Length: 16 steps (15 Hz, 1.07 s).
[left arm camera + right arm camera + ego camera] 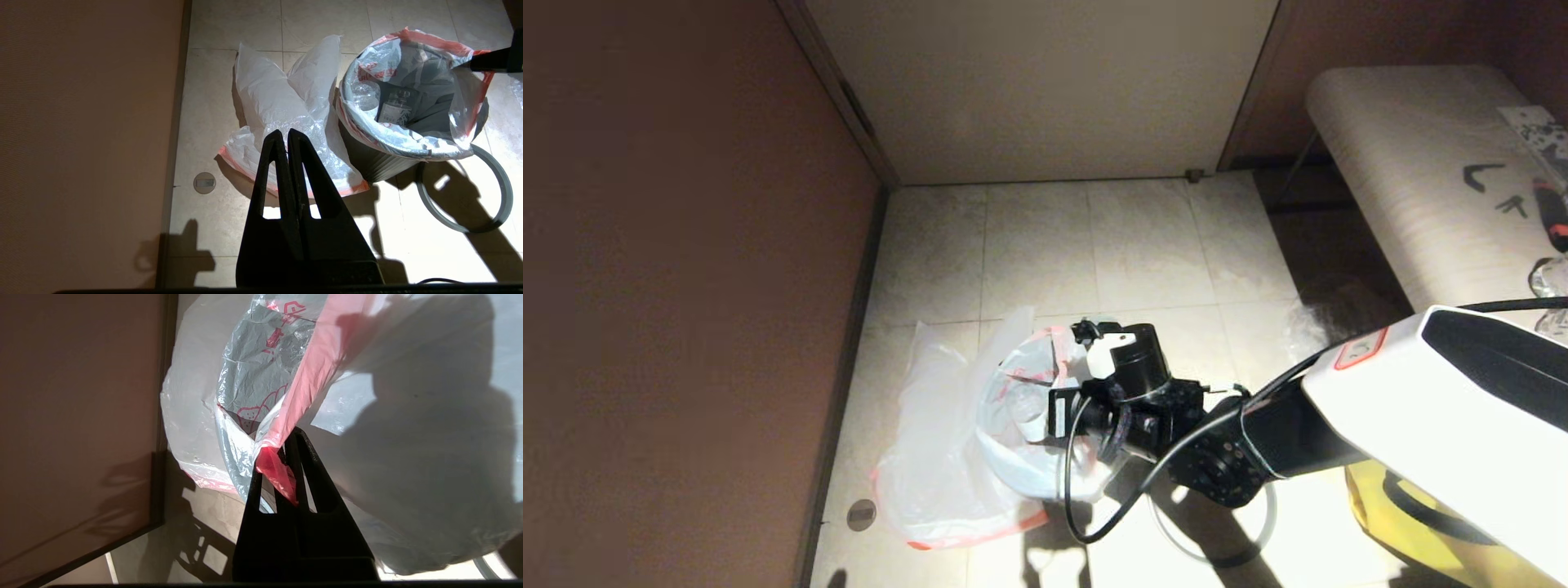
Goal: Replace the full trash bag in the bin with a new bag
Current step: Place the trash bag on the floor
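Observation:
The full trash bag (pixel 408 98) sits in the black bin (pixel 367 161), its pink-red hem folded over the rim and a labelled bottle (pixel 393 108) showing inside. My right gripper (pixel 282 447) is shut on that hem at the bin's far right edge, pulling the plastic up. The new bag (pixel 282 102) lies limp on the tiles to the left of the bin, touching it. The bin's thin grey hoop (pixel 503 204) lies on the floor to the right of the bin. My left gripper (pixel 284 132) hangs shut and empty above the new bag, out of the head view.
A brown wall (pixel 686 286) runs close along the left, with a round floor drain (pixel 861 514) beside it. A big yellow bag (pixel 1388 506) sits at the lower right under my right arm. A pale bench (pixel 1405 163) stands at the far right, a crinkly clear bag (pixel 1308 320) before it.

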Motion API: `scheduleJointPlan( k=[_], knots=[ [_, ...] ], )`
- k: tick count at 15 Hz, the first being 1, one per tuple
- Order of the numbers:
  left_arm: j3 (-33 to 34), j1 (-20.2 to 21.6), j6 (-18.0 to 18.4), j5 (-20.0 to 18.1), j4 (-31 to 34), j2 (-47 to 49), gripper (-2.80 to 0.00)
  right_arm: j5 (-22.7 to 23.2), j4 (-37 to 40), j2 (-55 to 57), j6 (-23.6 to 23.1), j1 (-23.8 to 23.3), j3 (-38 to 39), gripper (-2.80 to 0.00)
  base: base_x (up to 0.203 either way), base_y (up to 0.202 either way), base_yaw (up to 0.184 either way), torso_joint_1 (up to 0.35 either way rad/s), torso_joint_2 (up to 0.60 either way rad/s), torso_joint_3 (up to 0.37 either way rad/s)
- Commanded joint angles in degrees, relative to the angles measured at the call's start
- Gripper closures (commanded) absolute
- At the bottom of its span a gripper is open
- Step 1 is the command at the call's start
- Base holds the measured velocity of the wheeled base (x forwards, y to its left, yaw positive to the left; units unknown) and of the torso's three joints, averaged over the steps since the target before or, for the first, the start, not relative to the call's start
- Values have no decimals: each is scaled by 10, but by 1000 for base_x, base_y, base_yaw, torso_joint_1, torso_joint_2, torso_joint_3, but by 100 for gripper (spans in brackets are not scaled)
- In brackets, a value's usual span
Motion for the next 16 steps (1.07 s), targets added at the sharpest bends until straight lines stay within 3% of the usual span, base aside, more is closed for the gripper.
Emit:
scheduleJointPlan(
  k=[1, 5, 8, 11, 13, 16],
  knots=[
    [0, 0, 0, 0, 0, 1, 0, -1, -2, 13, 0, -4, 0, 0, 0, 0, 0, 0, 0, 0],
    [0, 0, 0, 0, 0, 1, 0, -1, -5, 102, -21, -15, -31, 0, 0, 0, 0, 0, 0, 0],
    [0, 0, 0, 0, 0, 1, 0, -1, 14, 191, -51, -11, -126, 0, 0, 0, 0, 0, 0, 0],
    [0, 0, 0, 0, 0, 1, 0, -8, 84, 270, -96, -16, -252, 0, 0, 0, 0, 0, 0, 0],
    [0, 0, 0, 0, 0, 1, 0, -13, 140, 270, -109, -9, -299, 0, 0, 0, 0, 0, 0, 0],
    [-1, 0, 0, 0, 0, 1, 0, -18, 150, 226, -92, 12, -289, 0, 0, 0, 0, 0, 0, 0]
  ],
)
